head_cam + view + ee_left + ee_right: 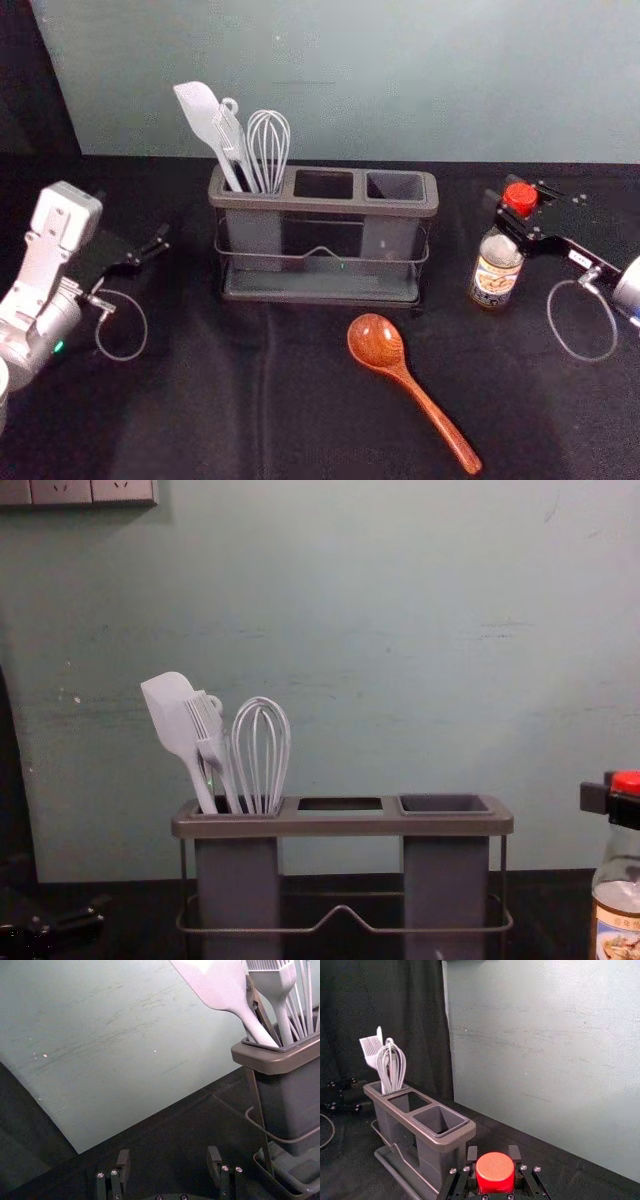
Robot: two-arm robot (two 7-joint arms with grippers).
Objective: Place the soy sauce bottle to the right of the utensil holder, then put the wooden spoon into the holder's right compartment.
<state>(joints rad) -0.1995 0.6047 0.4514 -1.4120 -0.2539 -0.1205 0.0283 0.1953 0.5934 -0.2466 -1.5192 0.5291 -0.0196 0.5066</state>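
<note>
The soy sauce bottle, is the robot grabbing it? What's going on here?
The robot's right gripper has its fingers closed on the soy sauce bottle near its red cap, to the right of the utensil holder. The left gripper is open and empty on the holder's left. The wooden spoon lies in front, not yet in the holder.

The black, cloth-covered surface (200, 410) bore the utensil holder (330, 206) towards its far edge, and the wooden spoon (402, 373) nearer its front edge.
</note>
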